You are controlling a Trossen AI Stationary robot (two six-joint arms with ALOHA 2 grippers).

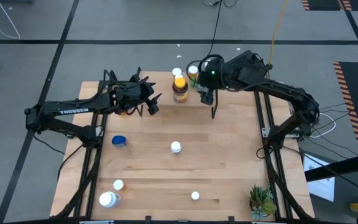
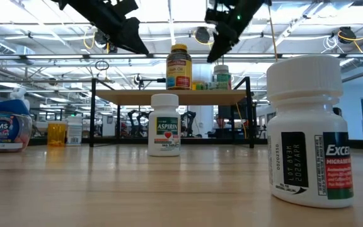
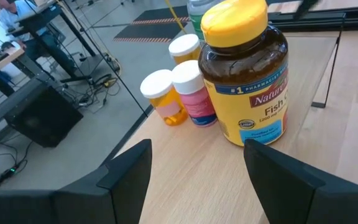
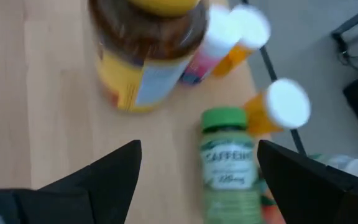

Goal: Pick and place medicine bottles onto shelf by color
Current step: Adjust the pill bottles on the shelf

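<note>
My left gripper (image 3: 197, 171) fingers spread wide, empty, near the amber bottle (image 3: 246, 74); my right gripper (image 4: 197, 168) fingers wide apart, empty, above the green bottle (image 4: 225, 165).

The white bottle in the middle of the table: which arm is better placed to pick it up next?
Probably the left. Both hands are open near the shelf, but the right hand hangs over the green bottle, while the left hand is free and about as near the white bottle.
</note>
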